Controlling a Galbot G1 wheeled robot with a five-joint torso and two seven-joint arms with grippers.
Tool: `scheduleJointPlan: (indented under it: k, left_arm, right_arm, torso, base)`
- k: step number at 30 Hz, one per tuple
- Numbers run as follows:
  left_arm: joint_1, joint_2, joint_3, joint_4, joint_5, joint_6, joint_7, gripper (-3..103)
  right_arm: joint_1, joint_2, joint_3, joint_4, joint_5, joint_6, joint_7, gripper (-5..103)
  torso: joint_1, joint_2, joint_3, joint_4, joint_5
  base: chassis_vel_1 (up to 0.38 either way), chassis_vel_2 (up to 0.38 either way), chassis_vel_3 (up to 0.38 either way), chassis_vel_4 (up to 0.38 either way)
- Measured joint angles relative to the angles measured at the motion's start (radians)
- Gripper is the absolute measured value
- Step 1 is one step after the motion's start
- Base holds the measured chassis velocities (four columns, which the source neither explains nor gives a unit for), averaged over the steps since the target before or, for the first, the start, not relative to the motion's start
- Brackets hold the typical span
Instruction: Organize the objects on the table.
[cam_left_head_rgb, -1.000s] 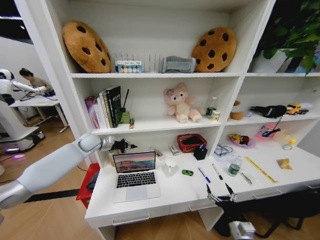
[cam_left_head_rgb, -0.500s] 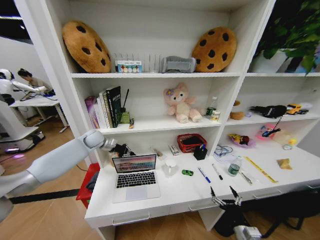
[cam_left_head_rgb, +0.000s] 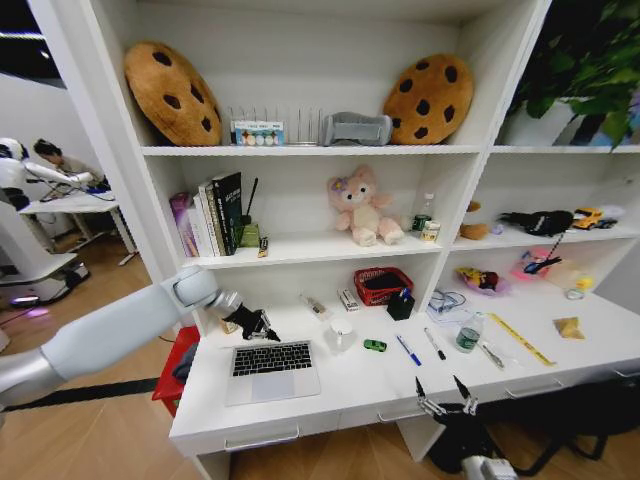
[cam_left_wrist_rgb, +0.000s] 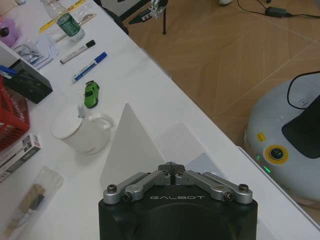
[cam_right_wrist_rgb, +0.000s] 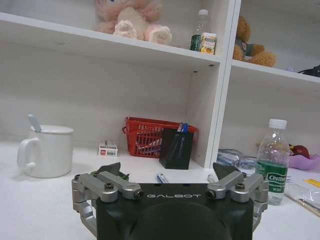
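Note:
The silver laptop (cam_left_head_rgb: 272, 372) lies at the left of the white table (cam_left_head_rgb: 370, 388). Its lid (cam_left_wrist_rgb: 127, 145) leans forward over the keyboard, and my left gripper (cam_left_head_rgb: 255, 325) (cam_left_wrist_rgb: 171, 169), shut, rests against the lid's back edge. To the right stand the white mug (cam_left_head_rgb: 341, 332) (cam_left_wrist_rgb: 82, 131), green toy car (cam_left_head_rgb: 375, 345) (cam_left_wrist_rgb: 91, 94), blue pen (cam_left_head_rgb: 407, 349), black pen (cam_left_head_rgb: 434, 343), green-labelled bottle (cam_left_head_rgb: 468, 332) (cam_right_wrist_rgb: 272, 160), yellow ruler (cam_left_head_rgb: 520, 338) and tan scrap (cam_left_head_rgb: 570, 327). My right gripper (cam_left_head_rgb: 444, 398) (cam_right_wrist_rgb: 167, 172) hangs open just off the table's front edge.
A red basket (cam_left_head_rgb: 383, 285) and a black pen holder (cam_left_head_rgb: 401, 303) stand at the back of the desk under the shelf. A red bin (cam_left_head_rgb: 178, 362) sits on the floor left of the desk. My base (cam_left_wrist_rgb: 285, 145) is close to the front edge.
My left gripper came down from behind the upright screen and pushed the lid forward, so the display no longer faces me. The right gripper shifted only slightly.

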Motion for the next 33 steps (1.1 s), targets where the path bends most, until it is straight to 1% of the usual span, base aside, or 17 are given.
scheduleJointPlan:
  k: [6,8,9,11,12,14,15,18,21,23,24,27,28,30,31,32,33]
  left_arm:
    - [0.189,0.079,-0.104,-0.082,0.051,0.026,0.008,0]
    - [0.363,0.145,-0.237,-0.103,0.071,0.026,0.005,0]
    - [0.363,0.145,-0.237,-0.103,0.071,0.026,0.005,0]
    - [0.543,0.202,-0.399,-0.126,0.069,0.026,0.003,0]
    - [0.543,0.202,-0.399,-0.126,0.069,0.026,0.003,0]
    - [0.767,0.289,-0.656,-0.187,0.039,0.028,0.002,0]
    - [0.767,0.289,-0.656,-0.187,0.039,0.028,0.002,0]
    - [0.899,0.38,-0.793,-0.251,-0.032,0.023,-0.028,0]
    - [0.912,0.384,-0.822,-0.252,-0.063,0.012,-0.068,0]
    - [0.916,0.349,-0.833,-0.224,-0.116,0.008,-0.181,0]
    - [0.916,0.349,-0.833,-0.224,-0.116,0.008,-0.181,0]
    - [0.934,0.274,-0.837,-0.177,-0.237,0.019,-0.48,0]
    - [0.934,0.274,-0.837,-0.177,-0.237,0.019,-0.48,0]
    - [1.015,0.191,-0.929,-0.194,-0.284,0.024,-0.736,-3]
    - [1.059,0.161,-0.976,-0.208,-0.288,0.039,-0.847,1]
    - [1.059,0.161,-0.976,-0.208,-0.288,0.039,-0.847,1]
    - [1.118,0.112,-1.044,-0.218,-0.295,0.055,-0.99,6]
  right_arm:
    - [-0.019,0.02,-0.023,-0.008,-0.024,0.012,0.006,100]
    - [-0.023,0.029,-0.026,-0.009,-0.029,0.013,0.009,100]
    - [-0.023,0.029,-0.026,-0.009,-0.029,0.013,0.009,100]
    - [-0.025,0.029,-0.026,-0.009,-0.03,0.013,0.01,100]
    - [-0.025,0.029,-0.026,-0.009,-0.03,0.013,0.01,100]
    - [-0.024,0.027,-0.027,-0.016,-0.03,0.013,0.011,100]
    - [-0.024,0.027,-0.027,-0.016,-0.03,0.013,0.011,100]
    - [-0.02,0.036,-0.038,-0.02,-0.039,0.008,0.016,100]
    - [-0.031,0.057,-0.037,-0.02,-0.056,0.01,0.019,100]
    - [-0.053,0.086,-0.031,-0.017,-0.069,0.013,0.026,100]
    - [-0.053,0.086,-0.031,-0.017,-0.069,0.013,0.026,100]
    - [-0.079,0.111,-0.018,-0.009,-0.07,0.012,0.039,100]
    - [-0.079,0.111,-0.018,-0.009,-0.07,0.012,0.039,100]
    - [-0.097,0.12,-0.002,0.002,-0.054,0.003,0.049,100]
    - [-0.1,0.119,0.002,0.005,-0.049,-0.002,0.055,100]
    - [-0.1,0.119,0.002,0.005,-0.049,-0.002,0.055,100]
    - [-0.103,0.112,0.007,0.009,-0.04,-0.013,0.067,100]
  torso:
    - [0.0,0.0,0.0,-0.0001,-0.0003]
    - [0.0,0.0,0.0,-0.0002,-0.0004]
    - [0.0,0.0,0.0,-0.0002,-0.0004]
    - [0.0,0.0,0.0,0.0004,-0.001]
    - [0.0,0.0,0.0,0.0004,-0.001]
    - [0.0,0.0,0.0,0.0006,0.0]
    - [0.0,0.0,0.0,0.0006,0.0]
    - [0.0,0.0,0.0,0.0006,0.0003]
    - [0.0,0.0,0.0,0.0007,0.0005]
    - [0.0,0.0,0.0,-0.0009,-0.0005]
    - [0.0,0.0,0.0,-0.0009,-0.0005]
    - [0.0,0.0,0.0,0.0002,0.0]
    - [0.0,0.0,0.0,0.0002,0.0]
    - [0.0,0.0,0.0,-0.0006,-0.0006]
    - [0.0,0.0,0.0,-0.0006,0.0004]
    - [0.0,0.0,0.0,-0.0006,0.0004]
    - [0.0,0.0,0.0,-0.0001,0.0003]
  base:
    - [0.0,0.0,0.0,0.0]
    - [0.0,0.0,0.0,0.0]
    - [0.0,0.0,0.0,0.0]
    - [0.0,0.0,0.0,0.0]
    - [0.0,0.0,0.0,0.0]
    - [0.0,0.0,0.0,0.0]
    - [0.0,0.0,0.0,0.0]
    - [0.0,0.0,0.0,0.0]
    - [0.0,0.0,0.0,0.0]
    - [0.0,0.0,0.0,0.0]
    - [0.0,0.0,0.0,0.0]
    - [0.0,0.0,0.0,0.0]
    - [0.0,0.0,0.0,0.0]
    - [0.0,0.0,0.0,0.0]
    - [0.0,0.0,0.0,0.0]
    - [0.0,0.0,0.0,0.0]
    - [0.0,0.0,0.0,0.0]
